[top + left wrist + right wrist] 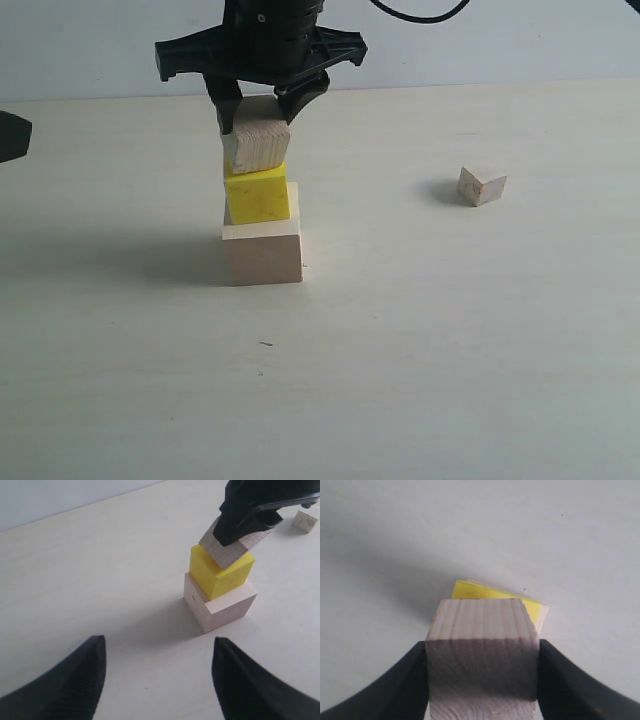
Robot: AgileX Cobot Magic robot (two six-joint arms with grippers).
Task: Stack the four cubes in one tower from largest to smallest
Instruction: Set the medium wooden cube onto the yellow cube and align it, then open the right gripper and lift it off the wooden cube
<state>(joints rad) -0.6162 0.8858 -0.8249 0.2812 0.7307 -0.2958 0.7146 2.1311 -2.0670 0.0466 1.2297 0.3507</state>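
The large pale wooden cube [264,256] stands on the table with the bright yellow cube [258,195] on top of it. My right gripper [262,105] is shut on the medium grainy wooden cube [257,142], which sits tilted on the yellow cube [470,591]. Both fingers [560,680] press the medium cube's [482,650] sides. The small wooden cube [481,185] lies apart on the table to the right. My left gripper [157,672] hovers open and holds nothing, at some distance from the stack [220,600].
The pale tabletop [450,330] spreads around the stack. A dark part of the left arm [12,135] shows at the left edge of the exterior view.
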